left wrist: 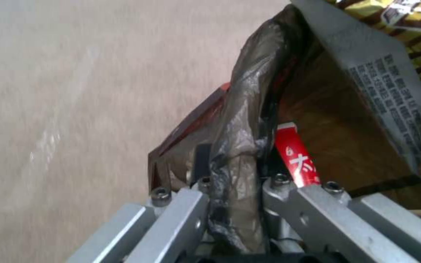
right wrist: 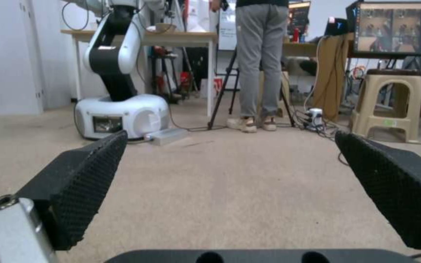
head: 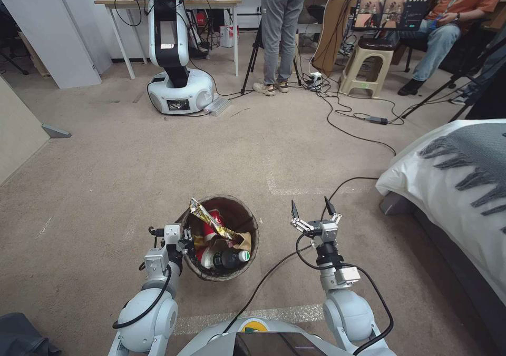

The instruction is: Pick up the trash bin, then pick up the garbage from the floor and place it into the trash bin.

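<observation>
The trash bin (head: 235, 213), round and lined with a dark brown bag, is just ahead of me, held up off the carpet. My left gripper (head: 185, 236) is shut on its near-left rim; in the left wrist view the left gripper (left wrist: 237, 162) pinches the bag-covered rim (left wrist: 242, 109). Garbage lies inside the bin: a yellow wrapper (head: 211, 220), a red cup (head: 210, 233) and a bottle with a green-and-white cap (head: 232, 258). The wrapper (left wrist: 381, 73) and a red piece (left wrist: 298, 160) show close by. To the right of the bin, my right gripper (head: 313, 209) is open and empty, its black pads (right wrist: 79, 182) spread wide above the floor.
A bed (head: 464, 177) with a grey throw fills the right side. A black cable (head: 269, 277) runs across the carpet between my arms. Farther ahead stand another robot (head: 176, 90), a standing person (head: 279, 35), a stool (head: 366, 69) and tangled cords (head: 342, 116).
</observation>
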Tool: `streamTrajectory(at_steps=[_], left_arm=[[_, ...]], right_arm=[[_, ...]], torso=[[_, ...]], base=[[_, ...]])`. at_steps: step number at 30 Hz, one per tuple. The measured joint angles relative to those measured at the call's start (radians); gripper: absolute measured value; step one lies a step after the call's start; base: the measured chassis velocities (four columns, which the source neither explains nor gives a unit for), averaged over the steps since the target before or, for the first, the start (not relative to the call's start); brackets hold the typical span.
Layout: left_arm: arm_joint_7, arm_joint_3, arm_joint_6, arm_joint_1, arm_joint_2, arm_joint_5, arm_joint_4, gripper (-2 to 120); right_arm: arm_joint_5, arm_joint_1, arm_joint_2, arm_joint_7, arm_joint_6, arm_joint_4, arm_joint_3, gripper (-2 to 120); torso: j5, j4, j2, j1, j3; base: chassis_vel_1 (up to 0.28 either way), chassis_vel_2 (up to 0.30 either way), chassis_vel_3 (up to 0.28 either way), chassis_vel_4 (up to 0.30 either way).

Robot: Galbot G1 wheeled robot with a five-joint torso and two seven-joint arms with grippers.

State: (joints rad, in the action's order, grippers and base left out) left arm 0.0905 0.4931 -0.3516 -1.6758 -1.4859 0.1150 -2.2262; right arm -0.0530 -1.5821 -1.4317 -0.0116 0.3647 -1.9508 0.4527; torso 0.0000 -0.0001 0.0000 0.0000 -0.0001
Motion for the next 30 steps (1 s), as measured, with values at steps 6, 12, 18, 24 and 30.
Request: streamTrajectory(at_steps=[6, 12, 18, 24, 30], left_arm=[[0.053, 0.007, -0.121, 0.005, 0.004, 0.057, 0.023, 3], [0.068, 0.019, -0.147, 0.020, 0.004, 0.091, 0.066, 3], [0.074, 0.028, -0.144, 0.032, 0.002, 0.122, 0.121, 3], [0.075, 0.030, -0.142, 0.034, 0.001, 0.129, 0.135, 3], [0.072, 0.030, -0.142, 0.040, -0.001, 0.144, 0.153, 21]], right_arm=[[0.000, -0.011, -0.001, 0.001, 0.012, 0.003, 0.004, 100], [0.000, -0.011, -0.002, 0.003, 0.017, 0.008, 0.005, 100], [0.001, -0.012, -0.004, 0.006, 0.023, 0.012, 0.003, 100], [0.001, -0.015, -0.004, 0.009, 0.025, 0.012, 0.003, 100], [0.002, -0.018, -0.007, 0.015, 0.031, 0.012, 0.003, 100]], torso=[[0.0000, 0.0001, 0.000, 0.000, 0.000], [0.0002, 0.0002, 0.000, 0.000, 0.000], [0.0013, 0.0005, 0.000, 0.000, 0.000], [0.0010, 0.0005, 0.000, 0.000, 0.000], [-0.0004, -0.0001, 0.000, 0.000, 0.000]], base=[[0.000, 0.000, 0.000, 0.000], [0.000, 0.000, 0.000, 0.000], [0.000, 0.000, 0.000, 0.000], [0.000, 0.000, 0.000, 0.000], [0.000, 0.000, 0.000, 0.000]])
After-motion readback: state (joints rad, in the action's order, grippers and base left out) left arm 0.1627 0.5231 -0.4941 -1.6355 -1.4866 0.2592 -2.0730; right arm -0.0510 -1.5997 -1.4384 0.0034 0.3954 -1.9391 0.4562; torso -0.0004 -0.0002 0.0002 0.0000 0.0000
